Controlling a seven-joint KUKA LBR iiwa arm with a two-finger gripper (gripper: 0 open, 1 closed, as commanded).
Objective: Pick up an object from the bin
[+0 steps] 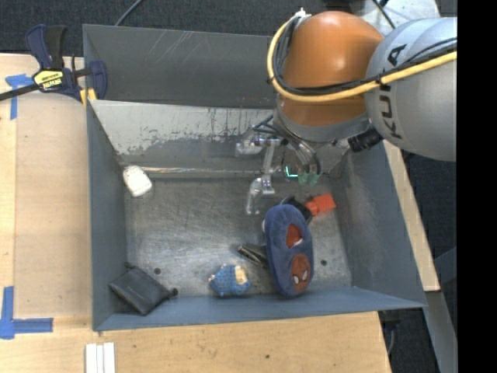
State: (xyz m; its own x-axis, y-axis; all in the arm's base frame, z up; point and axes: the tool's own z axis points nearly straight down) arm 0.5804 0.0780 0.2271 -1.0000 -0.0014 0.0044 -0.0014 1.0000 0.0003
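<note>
The jaws stood wide apart with nothing in them, just above a blue slipper [288,247] lying near the lower right corner of the bin [105,208]. A small orange thing [320,204] lay beside the slipper's top end

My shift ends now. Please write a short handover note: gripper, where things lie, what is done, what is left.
Gripper: inside the bin, by the far end of the blue slipper; open or shut cannot be told.
Orange piece beside the slipper; blue fluffy toy and black pouch at the front; white piece at the left.
Done: nothing lifted. Left: grasp and lift one thing.
</note>
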